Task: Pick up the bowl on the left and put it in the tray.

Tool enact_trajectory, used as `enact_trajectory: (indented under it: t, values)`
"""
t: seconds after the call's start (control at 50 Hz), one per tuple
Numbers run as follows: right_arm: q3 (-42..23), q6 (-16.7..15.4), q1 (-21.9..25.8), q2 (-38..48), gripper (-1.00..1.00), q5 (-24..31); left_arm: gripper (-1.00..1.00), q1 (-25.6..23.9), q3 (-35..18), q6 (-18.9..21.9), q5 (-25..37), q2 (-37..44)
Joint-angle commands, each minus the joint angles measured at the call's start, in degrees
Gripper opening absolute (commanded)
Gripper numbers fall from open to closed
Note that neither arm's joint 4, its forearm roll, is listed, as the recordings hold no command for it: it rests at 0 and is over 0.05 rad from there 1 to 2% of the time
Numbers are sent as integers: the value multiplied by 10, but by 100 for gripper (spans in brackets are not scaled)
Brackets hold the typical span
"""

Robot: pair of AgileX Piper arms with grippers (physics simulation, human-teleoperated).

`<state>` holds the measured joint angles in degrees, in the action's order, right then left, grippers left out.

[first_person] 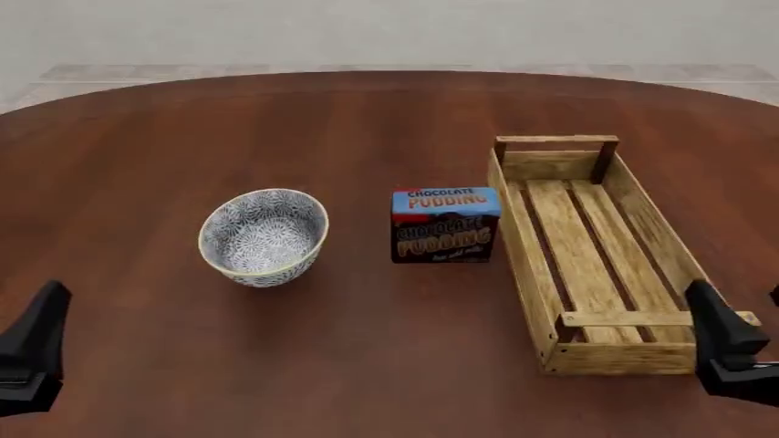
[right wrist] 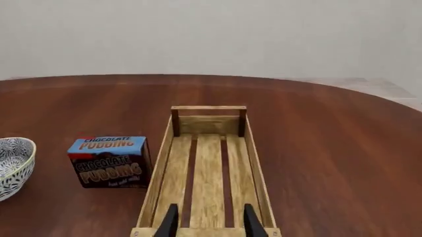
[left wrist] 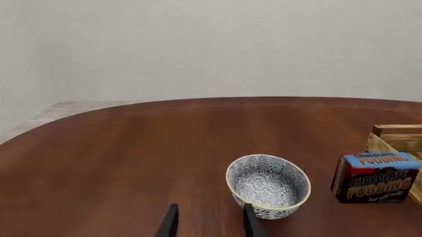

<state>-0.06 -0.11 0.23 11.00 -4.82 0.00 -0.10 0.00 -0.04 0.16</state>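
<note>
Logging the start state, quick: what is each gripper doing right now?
Left gripper: open, holding nothing, short of the bowl.
Right gripper: open, holding nothing, over the near end of the tray.

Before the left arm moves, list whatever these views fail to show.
- Bowl: its underside is hidden in all views; the right wrist view's edge cuts it off.
- Tray: mostly cut off by the left wrist view's edge.
- Chocolate pudding box: its back face is unseen; its small print is unreadable.
- Left gripper and right gripper: only the fingertips show; the front view's edges crop both.
</note>
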Motion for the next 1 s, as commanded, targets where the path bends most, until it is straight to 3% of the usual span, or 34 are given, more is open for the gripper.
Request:
enact_trajectory:
  t: [0.02,0.36,0.54,0.74,1.0]
  values:
    - [-1,-8,1,-95,100,34,100,0,-1,0,-1,3]
    - [-16,3,1,-67,100,22,100,0,-1,0,-1,3]
    - [-82,-36,6,-37,100,41,100,0,-1,0,-1,3]
    - [-125,-45,12,46,100,2,100,0,-1,0,-1,3]
    - [-243,-53,60,147,100,26,100,0,-1,0,-1,3]
